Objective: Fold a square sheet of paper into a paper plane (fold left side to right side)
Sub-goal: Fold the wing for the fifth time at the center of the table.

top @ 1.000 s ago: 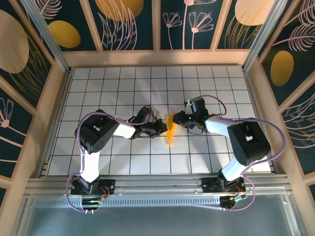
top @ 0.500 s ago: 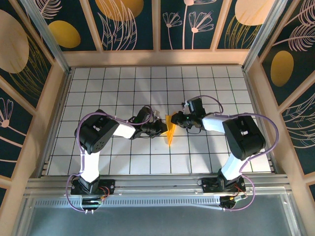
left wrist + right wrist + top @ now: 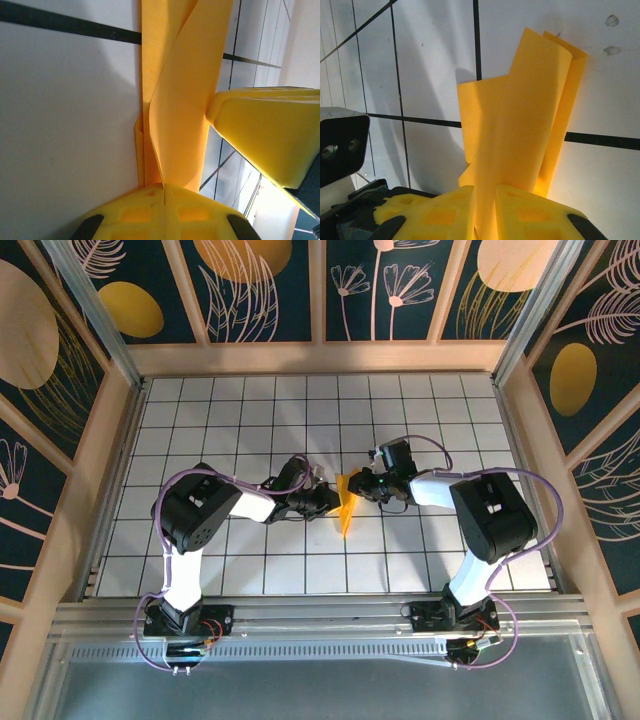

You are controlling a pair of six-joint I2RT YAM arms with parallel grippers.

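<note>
The orange-yellow paper [image 3: 346, 505] is folded into a narrow pointed dart, the paper plane, and stands on edge mid-table between both grippers. My left gripper [image 3: 332, 503] comes in from the left and is shut on it. In the left wrist view its yellow fingers [image 3: 150, 210] meet on the plane's layered folds [image 3: 185, 110]. My right gripper [image 3: 358, 483] reaches in from the right and is closing on the plane's far end. In the right wrist view the plane [image 3: 520, 125] rises from between the right gripper's fingers [image 3: 520, 212]. One right finger [image 3: 270, 135] also appears beside the paper in the left wrist view.
The white gridded table [image 3: 250, 420] is walled by wooden rails and patterned panels [image 3: 320, 280]. The left wrist's grey body [image 3: 340, 140] sits close beside the right gripper. Both arm bases [image 3: 180, 615] stand at the near edge.
My right gripper has shifted slightly left toward the paper, and its forearm has swung with it. The left arm and the paper have stayed put.
</note>
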